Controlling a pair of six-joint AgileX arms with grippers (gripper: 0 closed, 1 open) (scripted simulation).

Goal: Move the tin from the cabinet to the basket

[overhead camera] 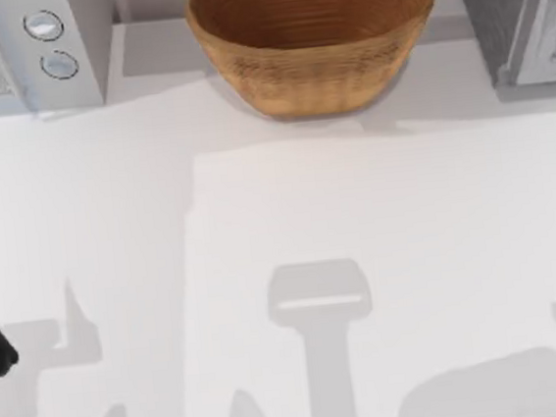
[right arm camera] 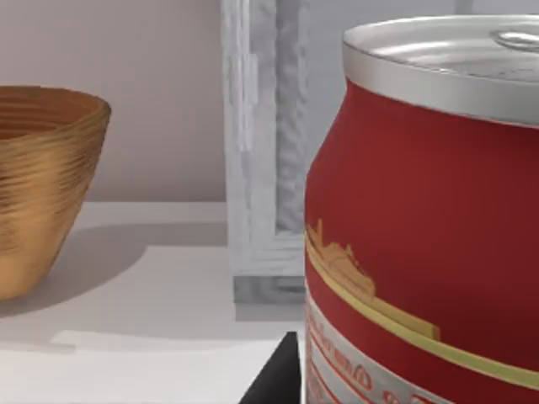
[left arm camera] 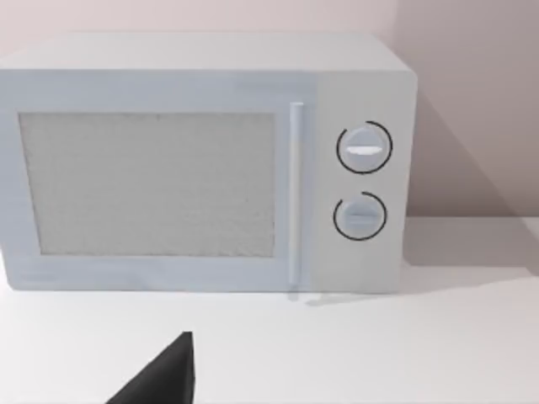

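Since just one dark tip of the right gripper (right arm camera: 274, 377) shows beside the tin (right arm camera: 421, 219), cannot tell how wide open or whether gripping. Stands close before the cabinet (right arm camera: 261, 168) frame, well apart from the basket (right arm camera: 42, 185). Likely light, rigid, slippery: best taken across the red wall at mid-height, below the shiny rim; left gripper (left arm camera: 160, 379) parked facing the microwave (left arm camera: 202, 160).

One woven wicker basket (overhead camera: 313, 38) stands at the back of the table (overhead camera: 284, 267). One white microwave (left arm camera: 202, 160) carries two round silver dials (left arm camera: 364, 148), one above the other. One red tin (right arm camera: 429, 219) with a silver top sits right up against the right wrist camera, with one grey cabinet frame (right arm camera: 261, 151) behind it.
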